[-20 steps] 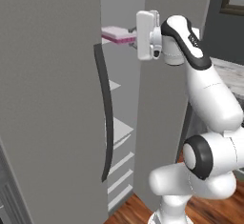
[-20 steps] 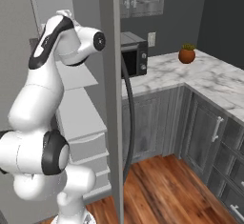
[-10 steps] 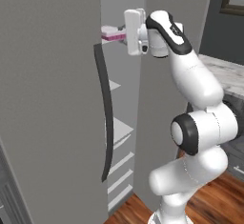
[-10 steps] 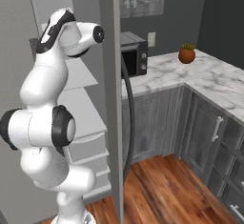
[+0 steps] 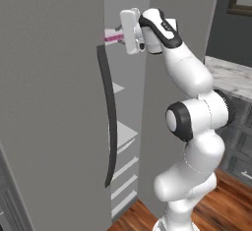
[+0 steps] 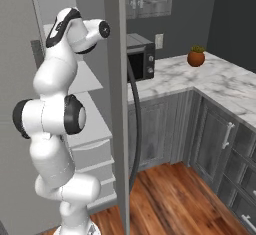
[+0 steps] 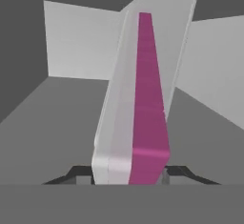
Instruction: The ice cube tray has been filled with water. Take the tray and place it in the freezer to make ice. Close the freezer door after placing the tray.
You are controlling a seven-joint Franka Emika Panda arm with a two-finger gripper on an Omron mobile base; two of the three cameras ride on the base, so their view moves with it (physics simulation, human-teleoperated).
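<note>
My gripper (image 7: 129, 173) is shut on the near end of the ice cube tray (image 7: 143, 99), a long pale tray with a pink side that runs away from the hand into the freezer. In the left base view the hand (image 5: 131, 31) reaches through the gap, and the tray (image 5: 113, 38) pokes out level behind the freezer door (image 5: 49, 102). That door stands open, its dark curved handle (image 5: 110, 127) towards me. White shelves (image 5: 122, 132) show inside the freezer (image 6: 87, 79).
A second grey door (image 6: 116, 104) with a dark handle (image 6: 135, 124) stands edge-on right of the arm. Beyond it a marble counter (image 6: 220, 86) carries a microwave (image 6: 141, 55) and a potted plant (image 6: 196, 56). Grey cabinets (image 6: 215, 139) and wood floor (image 6: 170, 199) lie below.
The arm has stretched further into the freezer, carrying the tray leftwards in the left base view. More of the tray is now hidden behind the open door.
</note>
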